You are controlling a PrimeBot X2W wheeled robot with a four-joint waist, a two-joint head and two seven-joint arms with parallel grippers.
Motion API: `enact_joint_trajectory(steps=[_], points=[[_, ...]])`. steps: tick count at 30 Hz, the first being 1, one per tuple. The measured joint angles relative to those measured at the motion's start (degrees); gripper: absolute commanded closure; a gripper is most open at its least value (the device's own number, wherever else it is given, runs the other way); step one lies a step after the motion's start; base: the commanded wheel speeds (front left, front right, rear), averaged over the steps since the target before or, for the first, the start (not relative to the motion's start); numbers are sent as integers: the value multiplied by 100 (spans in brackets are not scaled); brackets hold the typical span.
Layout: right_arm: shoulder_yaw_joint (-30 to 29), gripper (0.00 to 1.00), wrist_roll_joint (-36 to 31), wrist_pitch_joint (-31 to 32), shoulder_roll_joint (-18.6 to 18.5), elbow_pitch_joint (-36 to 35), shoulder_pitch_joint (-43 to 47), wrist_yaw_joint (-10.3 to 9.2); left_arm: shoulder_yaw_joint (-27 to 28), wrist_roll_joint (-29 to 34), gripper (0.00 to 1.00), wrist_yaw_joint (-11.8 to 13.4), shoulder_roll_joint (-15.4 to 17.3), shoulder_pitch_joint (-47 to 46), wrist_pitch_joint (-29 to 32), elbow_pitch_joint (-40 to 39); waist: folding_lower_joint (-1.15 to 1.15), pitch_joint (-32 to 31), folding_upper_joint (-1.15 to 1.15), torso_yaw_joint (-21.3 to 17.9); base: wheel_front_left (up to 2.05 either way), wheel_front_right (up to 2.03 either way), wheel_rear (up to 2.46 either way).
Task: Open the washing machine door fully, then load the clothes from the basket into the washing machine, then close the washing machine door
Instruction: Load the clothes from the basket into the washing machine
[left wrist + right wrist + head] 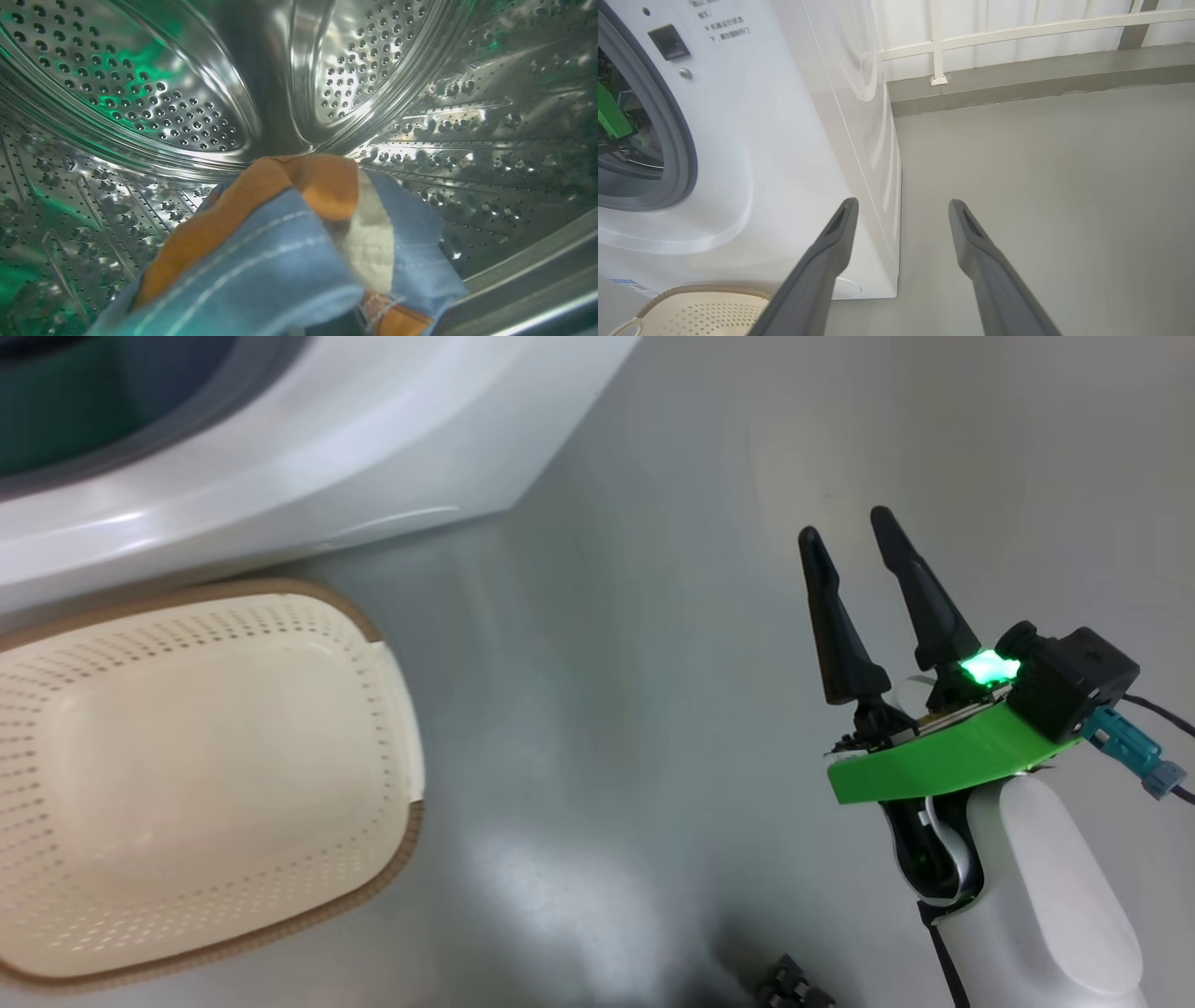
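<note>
The floor [1055, 196] is grey and smooth and a bit shiny — at its far edge runs a low grey step [1017, 77] with white bars [1008, 31] above it.

1. The right gripper [845, 523] is wide open. Its two long dark fingers [840, 625] are spread apart with nothing between the jaws, and the tips point up and slightly left in the head view.
2. Just behind the jaws sits a green wrist plate [934, 770]. A green light [990, 667] glows at the base of the outer finger, and a black wrist camera [1074, 681] sits just behind that.
3. The pale right forearm [1046, 896] rises from below to the base of the jaws.
4. The left gripper is clamped tight. The clothes [289, 242] bunch up where its jaws stand and hide both fingers.
5. The left arm's green plate [612, 116] shows far to the left of the right jaws.
</note>
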Motion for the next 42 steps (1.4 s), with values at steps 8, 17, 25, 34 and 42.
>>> enact_joint_trajectory(steps=[8, 17, 25, 34, 42], points=[[9, 0, 13, 0, 8, -25, -74, 0, -103, 146, 100, 52, 53, -645, -80, 716, 0, 182, 0, -277, 0, 0, 0], [8, 0, 12, 0, 13, 7, -76, 0, -210, 110, 0, -5, -163, -789, 324, 1523, 0, 98, 0, -230, 0, 0, 0], [-13, 0, 0, 0, 13, 74, -83, 0, -211, -23, 0, -108, -283, -723, 168, 1719, 0, -90, 0, -98, 0, 0, 0], [-70, 0, -24, 0, 12, 138, -81, 0, -241, -191, 0, -242, -526, -178, -312, 1773, 0, -370, 0, 164, 0, 0, 0], [-151, 0, -65, 0, 10, 155, -52, 0, -312, -283, 0, -313, -589, 291, -645, 1422, 0, -598, 0, 359, 0, 0, 0]])
